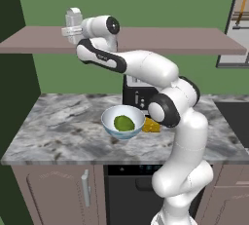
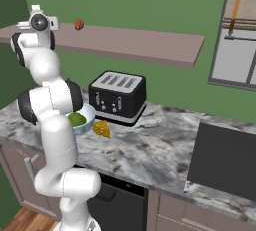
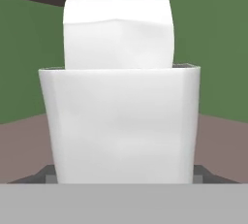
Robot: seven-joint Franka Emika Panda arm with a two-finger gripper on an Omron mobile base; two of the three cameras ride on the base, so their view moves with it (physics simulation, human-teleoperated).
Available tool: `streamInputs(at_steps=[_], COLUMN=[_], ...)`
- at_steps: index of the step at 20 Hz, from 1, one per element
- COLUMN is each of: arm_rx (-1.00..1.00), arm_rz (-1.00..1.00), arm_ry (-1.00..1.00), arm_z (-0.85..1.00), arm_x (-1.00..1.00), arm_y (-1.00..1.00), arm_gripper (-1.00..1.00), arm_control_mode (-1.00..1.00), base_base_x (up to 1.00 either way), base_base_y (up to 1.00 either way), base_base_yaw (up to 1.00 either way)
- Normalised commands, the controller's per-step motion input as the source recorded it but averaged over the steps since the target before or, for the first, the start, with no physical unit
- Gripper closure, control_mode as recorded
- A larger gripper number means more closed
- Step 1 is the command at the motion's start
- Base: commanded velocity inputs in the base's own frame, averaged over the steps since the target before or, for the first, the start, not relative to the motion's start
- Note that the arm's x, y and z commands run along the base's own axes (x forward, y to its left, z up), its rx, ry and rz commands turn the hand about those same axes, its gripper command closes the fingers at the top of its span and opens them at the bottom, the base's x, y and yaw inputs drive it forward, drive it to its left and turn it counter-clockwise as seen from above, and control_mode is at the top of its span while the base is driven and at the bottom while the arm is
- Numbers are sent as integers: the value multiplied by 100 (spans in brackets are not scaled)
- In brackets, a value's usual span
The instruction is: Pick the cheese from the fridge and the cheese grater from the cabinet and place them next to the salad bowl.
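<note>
I see the cheese grater (image 3: 118,121) very close in front of the hand camera, standing upright on the cabinet (image 1: 170,41) shelf. The gripper (image 1: 73,28) is at this shelf, on its left part. Its dark fingertips (image 3: 46,173) are on both sides of the grater base, but I cannot tell if they press it. The cheese (image 1: 151,125) lies on the counter (image 1: 58,126), just beside the salad bowl (image 1: 123,121), in front of the toaster (image 2: 118,97). A small red fruit (image 2: 79,24) sits on the shelf.

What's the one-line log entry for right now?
gripper: straddling small white box grater, grip unconfirmed | grater: upright at pinkish-brown shelf board | yellow-orange cheese wedge: beside round white salad bowl
</note>
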Motion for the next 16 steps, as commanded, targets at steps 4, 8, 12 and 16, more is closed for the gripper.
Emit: streamInputs(at_steps=[4, 8, 12, 16], arm_rx=[0, 0, 0, 5], arm_rz=[0, 0, 1, 2], arm_ry=[0, 0, 0, 0], arm_z=[10, 1, 0, 1], arm_x=[-6, -3, 0, -11], arm_y=[0, 0, -9, -34], arm_gripper=[100, 100, 100, 100], arm_control_mode=[-100, -100, -100, -100], base_base_x=[0, 0, 0, 0], base_base_y=[0, 0, 0, 0], base_base_yaw=[0, 0, 0, 0])
